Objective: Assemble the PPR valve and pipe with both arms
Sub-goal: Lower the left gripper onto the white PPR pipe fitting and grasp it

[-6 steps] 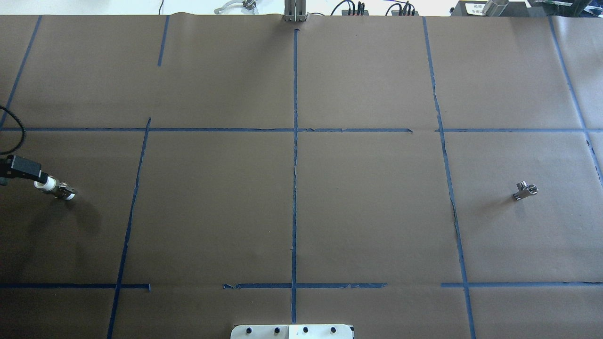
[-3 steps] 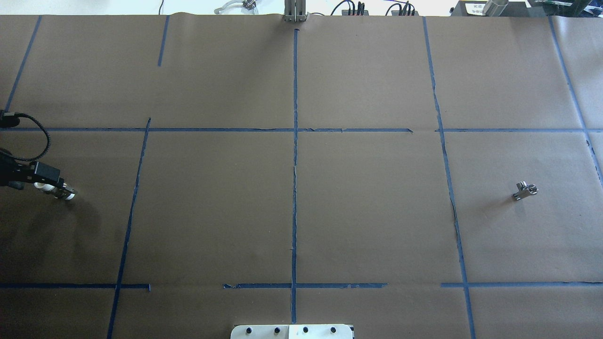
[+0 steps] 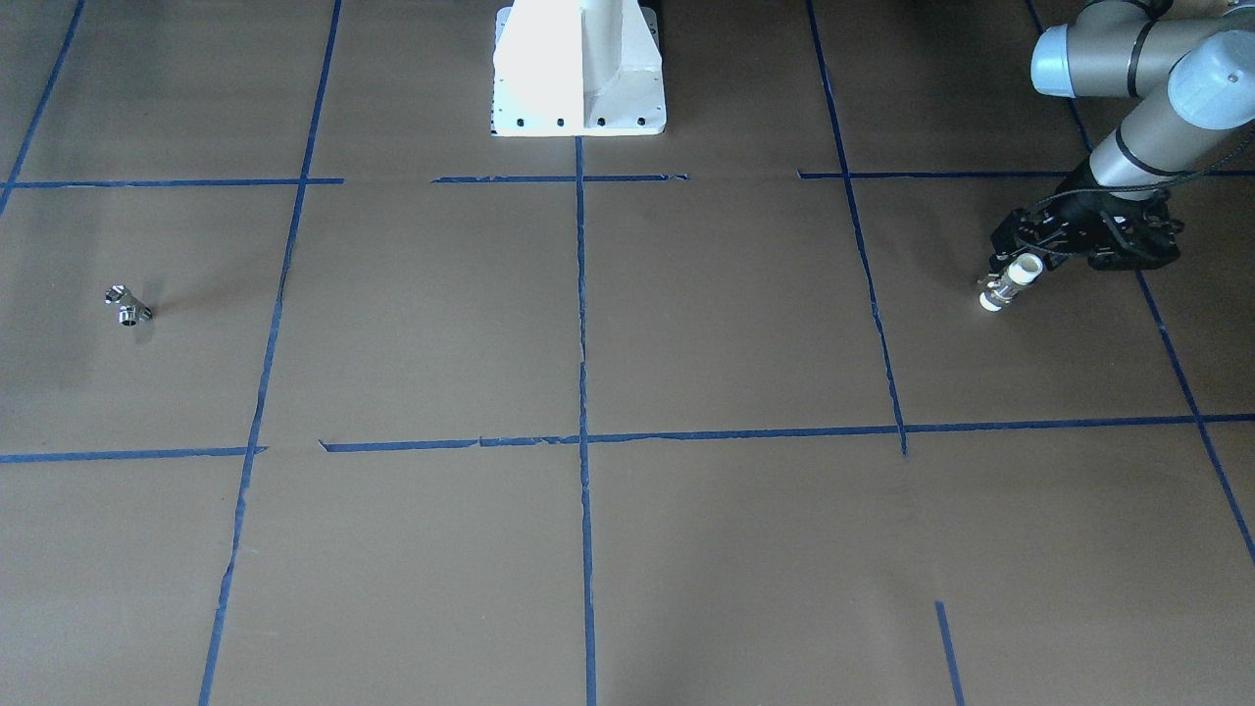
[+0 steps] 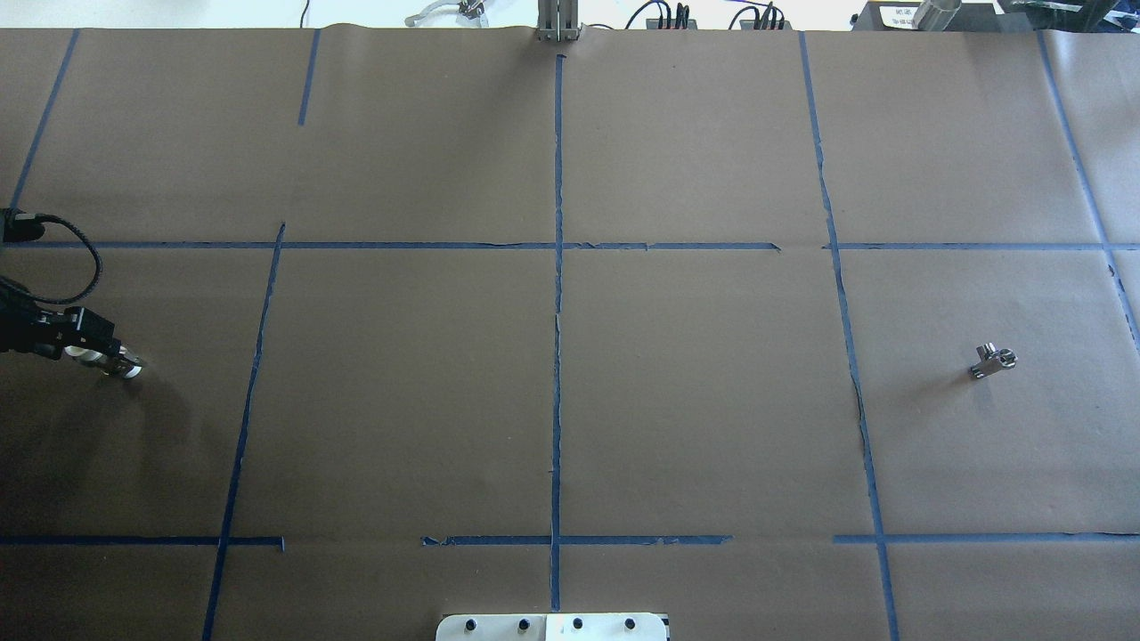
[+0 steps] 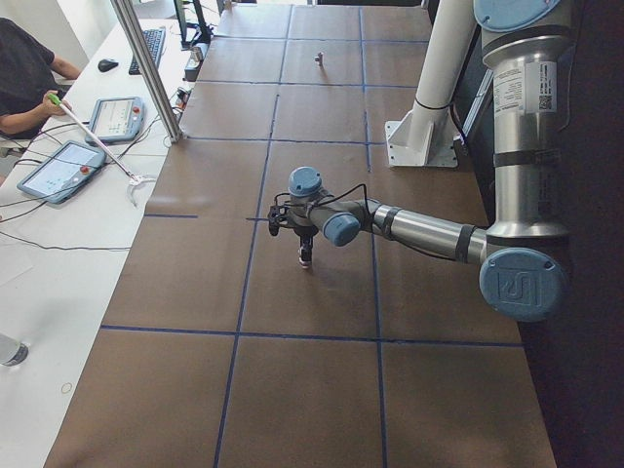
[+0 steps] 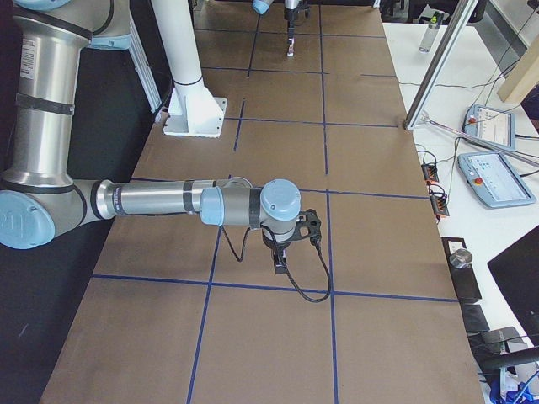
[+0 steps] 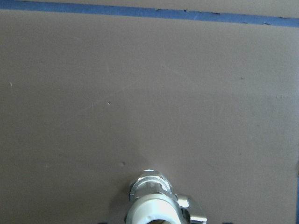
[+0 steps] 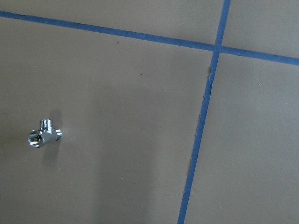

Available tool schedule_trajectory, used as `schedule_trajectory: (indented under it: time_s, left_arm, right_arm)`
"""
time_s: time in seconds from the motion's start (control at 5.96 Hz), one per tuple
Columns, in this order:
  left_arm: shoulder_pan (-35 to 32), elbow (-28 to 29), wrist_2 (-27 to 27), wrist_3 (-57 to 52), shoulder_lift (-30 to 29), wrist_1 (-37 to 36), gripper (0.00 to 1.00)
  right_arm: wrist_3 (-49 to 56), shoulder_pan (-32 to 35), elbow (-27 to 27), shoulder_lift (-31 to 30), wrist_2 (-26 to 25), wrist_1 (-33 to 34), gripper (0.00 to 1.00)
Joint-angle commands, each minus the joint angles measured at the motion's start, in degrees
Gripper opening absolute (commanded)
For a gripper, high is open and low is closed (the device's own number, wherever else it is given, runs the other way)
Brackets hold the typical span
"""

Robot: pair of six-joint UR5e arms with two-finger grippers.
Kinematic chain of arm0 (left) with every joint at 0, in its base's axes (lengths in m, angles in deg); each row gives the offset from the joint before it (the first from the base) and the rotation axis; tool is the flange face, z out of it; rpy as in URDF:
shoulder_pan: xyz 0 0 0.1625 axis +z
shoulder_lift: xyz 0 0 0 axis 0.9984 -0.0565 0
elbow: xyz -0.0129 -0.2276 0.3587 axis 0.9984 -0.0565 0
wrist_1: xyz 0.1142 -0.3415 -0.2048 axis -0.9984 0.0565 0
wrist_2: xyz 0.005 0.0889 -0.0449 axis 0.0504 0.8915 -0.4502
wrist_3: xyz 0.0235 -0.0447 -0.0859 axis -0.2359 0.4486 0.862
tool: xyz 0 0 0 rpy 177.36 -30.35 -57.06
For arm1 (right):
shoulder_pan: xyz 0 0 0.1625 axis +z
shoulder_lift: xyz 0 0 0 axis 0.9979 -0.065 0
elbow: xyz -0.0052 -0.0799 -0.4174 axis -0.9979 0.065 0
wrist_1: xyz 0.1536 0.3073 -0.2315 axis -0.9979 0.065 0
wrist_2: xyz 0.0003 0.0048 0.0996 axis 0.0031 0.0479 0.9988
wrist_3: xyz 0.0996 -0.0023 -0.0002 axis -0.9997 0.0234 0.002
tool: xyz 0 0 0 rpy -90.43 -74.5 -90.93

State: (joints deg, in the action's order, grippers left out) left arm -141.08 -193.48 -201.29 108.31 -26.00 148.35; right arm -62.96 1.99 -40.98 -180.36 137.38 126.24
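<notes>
The PPR valve (image 3: 1002, 286), white-ended with a metal middle, stands within my left gripper (image 3: 1020, 265), which is closing on its upper white end. Its lower end is at the paper. Both show at the far left of the overhead view, the valve (image 4: 118, 364) and the gripper (image 4: 93, 354). The left wrist view has the valve (image 7: 152, 203) at its bottom edge. The pipe (image 4: 992, 361), a small chrome fitting, lies alone at the right and also shows in the front view (image 3: 127, 306) and the right wrist view (image 8: 43, 136). My right gripper (image 6: 282, 252) shows only in the right side view; I cannot tell its state.
Brown paper with a blue tape grid (image 4: 557, 356) covers the table. The white pedestal base (image 3: 578, 83) stands at the robot's edge. A metal post (image 5: 146, 73), tablets (image 5: 58, 171) and an operator (image 5: 24, 73) are at the far side bench.
My left gripper has come further into view and lower over the valve, whose lower end stayed in place. The black cable swung in with it. The pipe has not moved.
</notes>
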Motion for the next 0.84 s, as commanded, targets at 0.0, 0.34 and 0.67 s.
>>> schedule_trajectory:
  time_s: [0.0, 0.34, 0.67]
  left_arm:
    - [-0.1, 0.0, 0.0, -0.3, 0.3, 0.1, 0.42]
    - [-0.4, -1.2, 0.0, -0.5, -0.1, 0.1, 0.00]
    - [-0.6, -6.8, -0.2, 0.6, -1.4, -1.2, 0.00]
  right_arm:
    - [-0.4, 0.0, 0.0, -0.5, 0.1, -1.7, 1.00]
    - [-0.4, 0.0, 0.0, -0.6, 0.1, -1.6, 1.00]
    - [-0.3, 0.0, 0.2, -0.6, 0.1, -1.6, 1.00]
